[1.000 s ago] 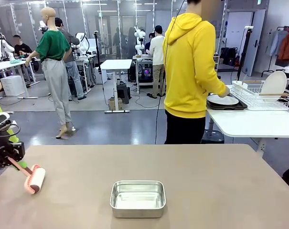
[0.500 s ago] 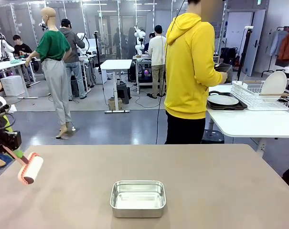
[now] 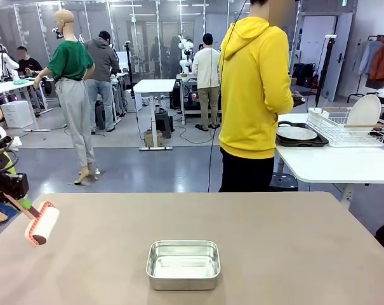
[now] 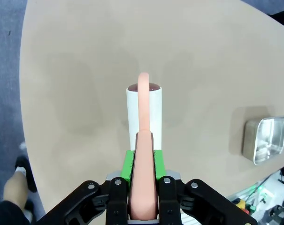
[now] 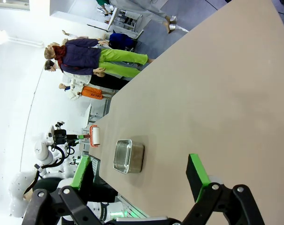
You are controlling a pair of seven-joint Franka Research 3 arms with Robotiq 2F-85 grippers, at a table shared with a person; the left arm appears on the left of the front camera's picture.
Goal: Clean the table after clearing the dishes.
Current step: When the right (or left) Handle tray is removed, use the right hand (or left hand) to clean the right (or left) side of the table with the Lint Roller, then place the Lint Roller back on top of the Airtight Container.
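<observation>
Item 1, my left gripper (image 3: 13, 198) (image 4: 142, 161): jaws closed tight on the salmon-pink handle of the roller (image 3: 42, 223) (image 4: 144, 110), the green pads pressed to either side of it. It sits well left of the steel pan (image 3: 183, 264) (image 4: 264, 140), at the table's left edge.

Item 2, roller: white drum in a red-pink frame, sticking straight out from my fingertips and tilted. It is left of the pan and well apart from it, over the tabletop. I cannot tell whether the drum touches the surface.

Item 3, my right gripper (image 5: 140, 174): jaws spread wide, nothing between them. It looks along the table toward the pan (image 5: 127, 156), which lies well ahead of its fingertips.

Item 4, table (image 3: 274, 241) (image 4: 85, 70) (image 5: 217, 93): taupe-brown top, bare on all sides of the pan. The pan stands near my edge, about midway across.

Item 5, dishes: one white plate (image 3: 296, 133) on a dark tray (image 3: 318, 142), off my table. It is far beyond the pan and to its right, on a white side table (image 3: 337, 165) beside a wire rack (image 3: 347, 127).

Item 6, person in a yellow hoodie (image 3: 252, 95): standing beyond the pan at the far side, turned toward the tray.
</observation>
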